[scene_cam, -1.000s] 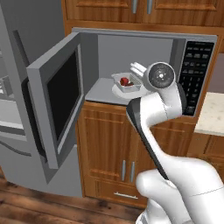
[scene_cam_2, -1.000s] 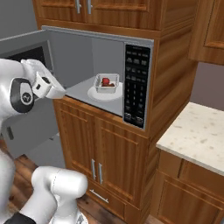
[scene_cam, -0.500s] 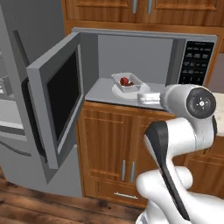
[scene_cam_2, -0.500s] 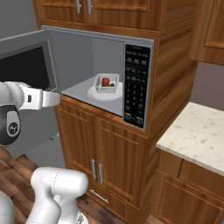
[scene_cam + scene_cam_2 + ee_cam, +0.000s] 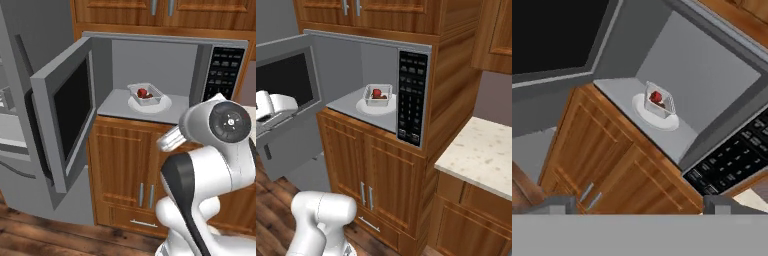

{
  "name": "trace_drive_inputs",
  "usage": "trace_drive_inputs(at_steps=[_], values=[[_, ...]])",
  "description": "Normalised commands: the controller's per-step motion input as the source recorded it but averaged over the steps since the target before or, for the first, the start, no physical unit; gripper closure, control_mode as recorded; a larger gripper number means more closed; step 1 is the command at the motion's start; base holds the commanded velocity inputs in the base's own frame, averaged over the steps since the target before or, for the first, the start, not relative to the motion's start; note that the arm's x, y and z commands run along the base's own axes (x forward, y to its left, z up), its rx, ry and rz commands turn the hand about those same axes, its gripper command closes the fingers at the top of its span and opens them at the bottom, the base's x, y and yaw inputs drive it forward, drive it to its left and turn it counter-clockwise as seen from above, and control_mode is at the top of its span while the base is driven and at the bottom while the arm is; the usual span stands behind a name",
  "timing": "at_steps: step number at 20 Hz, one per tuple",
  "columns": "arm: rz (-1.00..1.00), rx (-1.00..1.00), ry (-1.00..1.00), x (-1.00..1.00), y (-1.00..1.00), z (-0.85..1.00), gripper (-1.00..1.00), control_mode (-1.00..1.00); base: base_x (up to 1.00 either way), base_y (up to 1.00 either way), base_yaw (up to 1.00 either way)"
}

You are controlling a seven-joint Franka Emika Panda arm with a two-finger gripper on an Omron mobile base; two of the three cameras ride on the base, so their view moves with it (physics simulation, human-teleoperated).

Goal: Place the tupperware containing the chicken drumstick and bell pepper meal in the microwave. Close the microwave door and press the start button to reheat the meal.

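Hand view: tupperware (image 5: 660,102) beyond end effector (image 5: 634,205).

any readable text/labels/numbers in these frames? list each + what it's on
No text can be read with confidence.
Microwave keypad panel: rows of small pale marks on the black buttons, too small and blurred to read in the right base view, the left base view or the hand view.
Tupperware, microwave door, wooden cabinets, fridge: no lettering or signs visible.
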Motion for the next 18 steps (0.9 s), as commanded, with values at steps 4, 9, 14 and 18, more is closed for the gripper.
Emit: trace_drive_inputs(at_steps=[4, 9, 14, 18], values=[[0.12, -0.42, 0.19, -0.11, 0.5, 0.08, -1.0, -1.0, 0.0, 0.0, 0.0], [0.08, -0.35, 0.01, -0.14, 0.62, -0.05, -1.0, -1.0, 0.0, 0.0, 0.0], [0.05, -0.25, -0.18, -0.03, 0.52, -0.41, -1.0, -1.0, 0.0, 0.0, 0.0], [0.02, -0.2, -0.1, 0.0, 0.54, -0.13, -1.0, -1.0, 0.0, 0.0, 0.0]])
